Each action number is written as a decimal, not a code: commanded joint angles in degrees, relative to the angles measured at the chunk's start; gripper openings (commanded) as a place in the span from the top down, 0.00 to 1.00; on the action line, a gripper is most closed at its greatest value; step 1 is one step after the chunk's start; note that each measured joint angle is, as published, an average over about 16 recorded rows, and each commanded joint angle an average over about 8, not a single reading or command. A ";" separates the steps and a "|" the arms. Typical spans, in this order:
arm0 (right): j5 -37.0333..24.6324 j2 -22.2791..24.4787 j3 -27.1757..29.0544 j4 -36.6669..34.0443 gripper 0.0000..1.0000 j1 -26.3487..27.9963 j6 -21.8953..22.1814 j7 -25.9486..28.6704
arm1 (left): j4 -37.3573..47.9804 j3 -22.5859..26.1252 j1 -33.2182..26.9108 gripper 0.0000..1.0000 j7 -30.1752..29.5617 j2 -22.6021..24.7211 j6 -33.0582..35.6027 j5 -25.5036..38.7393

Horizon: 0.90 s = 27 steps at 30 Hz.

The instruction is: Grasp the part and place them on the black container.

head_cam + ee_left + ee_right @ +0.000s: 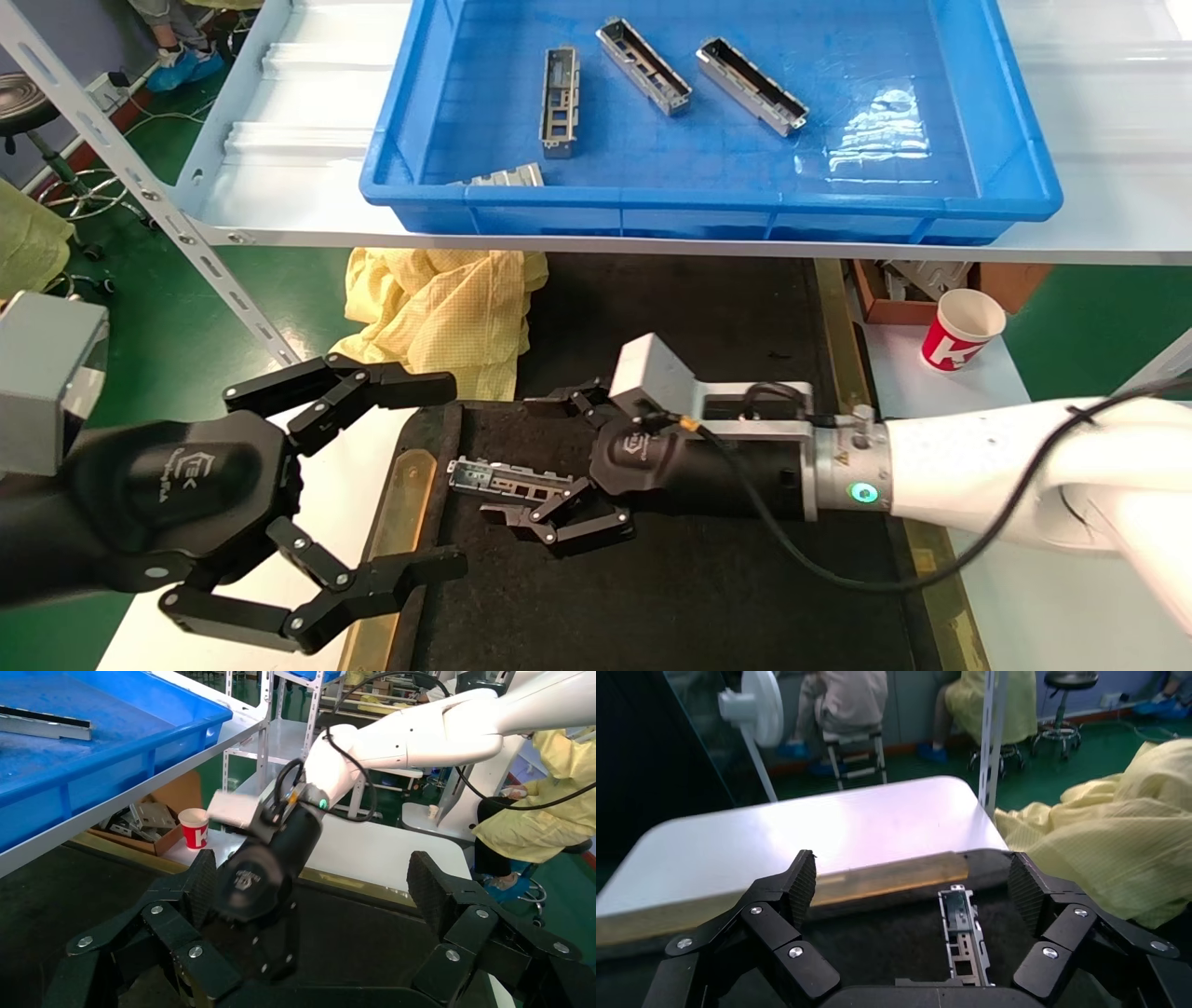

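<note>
On the red paper cup (963,330) I can read a white letter "K". My two gripper bodies carry a pale logo (the letters are too small for me to read).

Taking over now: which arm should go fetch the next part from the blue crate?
Probably the right. The right gripper is open, with the part lying on the black container between its fingers, so it is free. The left gripper hovers open off the container's left edge.

Silver-grey part (507,480) — lying flat on the black container (708,596) — near its left edge.
</note>
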 commanded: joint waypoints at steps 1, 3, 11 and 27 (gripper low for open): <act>-0.05 1.34 1.86 1.71 0.00 -0.99 -0.67 0.90 | 0.00 0.00 0.00 0.00 0.00 0.00 0.00 0.00; -0.10 2.67 3.70 3.40 0.00 -1.98 -1.33 1.79 | 0.00 0.00 0.00 0.00 0.00 0.00 0.00 0.00; -0.31 8.01 11.09 10.20 0.00 -5.93 -3.98 5.37 | 0.00 0.00 0.00 0.00 0.00 0.00 0.00 0.00; -0.73 18.73 25.91 23.84 0.00 -13.87 -9.31 12.55 | 0.00 0.00 0.00 0.00 0.00 0.00 0.00 0.00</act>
